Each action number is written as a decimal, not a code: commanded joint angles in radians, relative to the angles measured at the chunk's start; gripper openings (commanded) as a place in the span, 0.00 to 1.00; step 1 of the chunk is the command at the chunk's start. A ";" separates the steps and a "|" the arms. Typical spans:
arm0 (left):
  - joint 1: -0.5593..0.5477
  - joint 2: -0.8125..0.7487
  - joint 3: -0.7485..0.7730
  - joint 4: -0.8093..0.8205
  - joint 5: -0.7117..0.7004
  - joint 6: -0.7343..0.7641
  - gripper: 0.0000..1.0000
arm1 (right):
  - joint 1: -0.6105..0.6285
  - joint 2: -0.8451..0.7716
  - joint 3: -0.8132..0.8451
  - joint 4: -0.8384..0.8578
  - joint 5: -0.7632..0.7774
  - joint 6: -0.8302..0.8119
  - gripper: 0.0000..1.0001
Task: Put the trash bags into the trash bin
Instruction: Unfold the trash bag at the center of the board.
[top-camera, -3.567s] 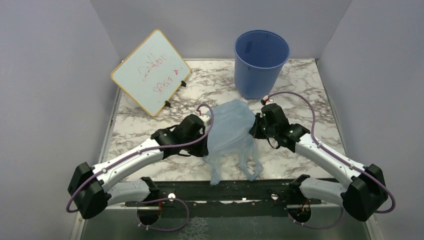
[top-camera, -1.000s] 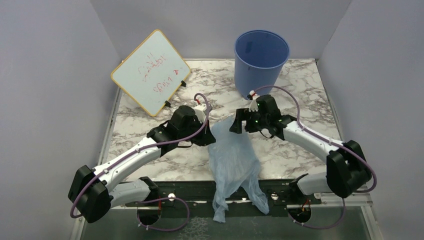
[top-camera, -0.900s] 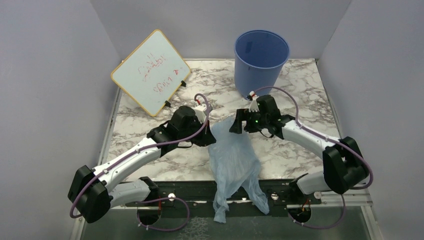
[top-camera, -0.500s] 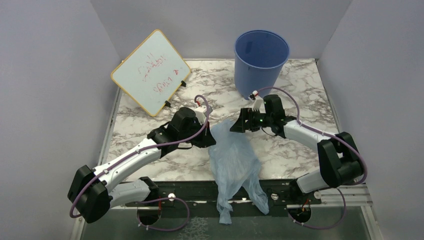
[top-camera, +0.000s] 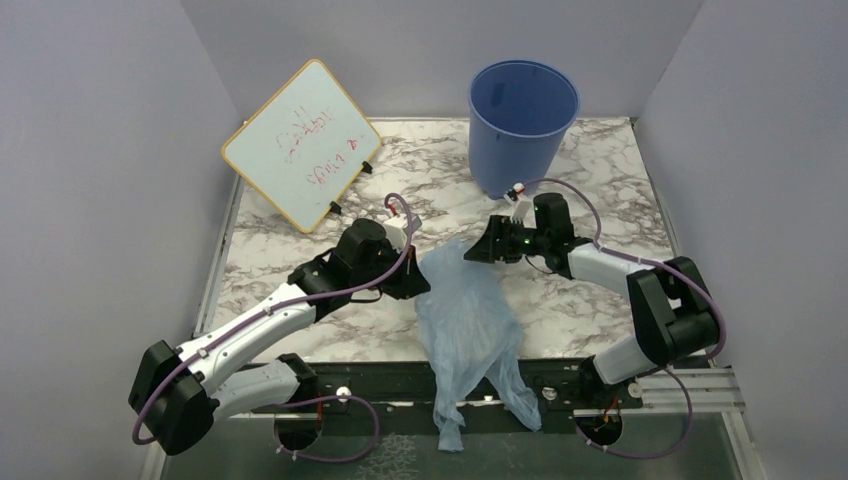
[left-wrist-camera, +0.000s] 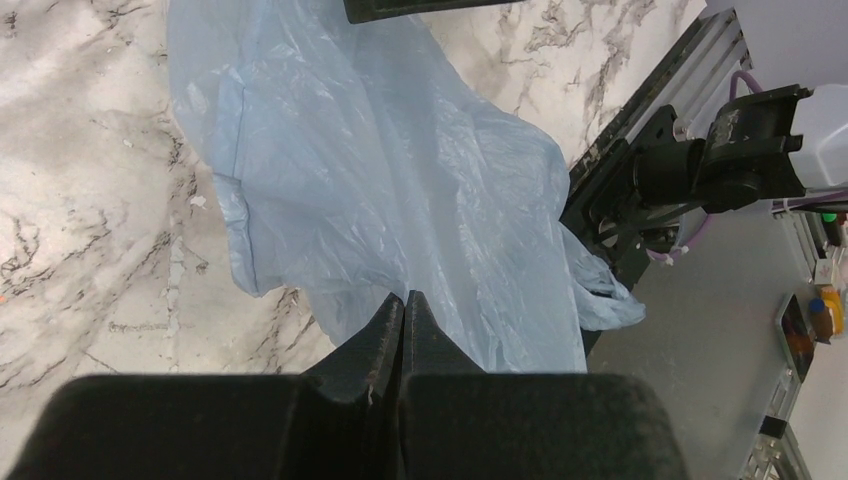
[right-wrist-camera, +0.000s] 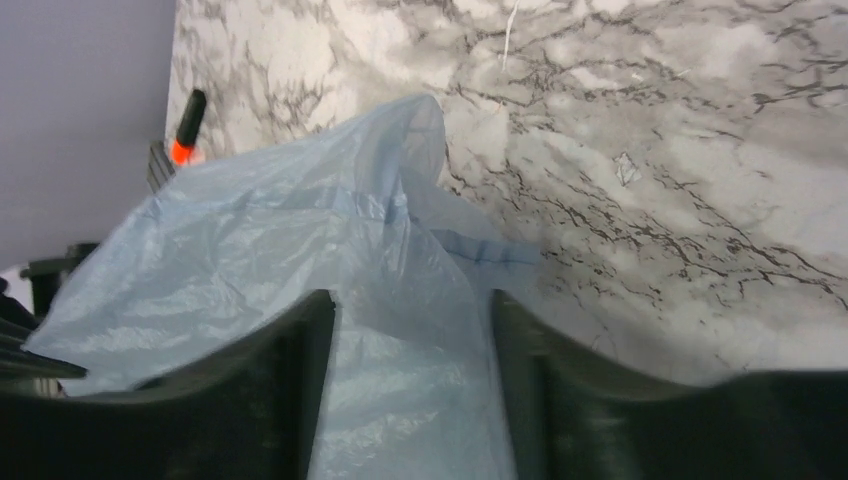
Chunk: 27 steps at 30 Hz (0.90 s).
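Left claw (top-camera: 420, 283) is fully shut at the left upper edge of the trash bag (top-camera: 465, 320). The wrist view puts the film right at the closed tips, so it looks pinched there, though I can't see the fold inside the jaws. Right claw (right-wrist-camera: 410, 300) has its jaws apart with a raised ridge of the bag between them: straddling it, not clamped. My read is that the left pinch anchors and tents the film so the right has a standing fold to grab instead of flat plastic on the desk (top-camera: 600, 300). With two grips on the top end, the floppy bag could be carried as a bundle. The bag lies mid-desk between the two claws, mostly flat and crumpled. Its long axis runs far-to-near: the peaked end points toward the far side, roughly at the trash bin (top-camera: 515, 165), and the two tails hang over the near rail by the arm bases. The bin stands upright, mouth up, at the far edge behind the right claw, with nothing visible in it. Bag and bin are apart.
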 joint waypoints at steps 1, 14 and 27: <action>-0.006 -0.020 -0.017 0.033 0.006 -0.009 0.00 | 0.003 0.103 -0.012 0.103 -0.153 0.073 0.50; -0.006 -0.043 -0.055 -0.011 -0.223 -0.084 0.20 | 0.005 -0.053 -0.118 0.222 -0.145 0.179 0.01; 0.053 -0.176 -0.119 -0.081 -0.386 -0.130 0.99 | -0.004 -0.259 -0.094 0.040 0.194 0.256 0.01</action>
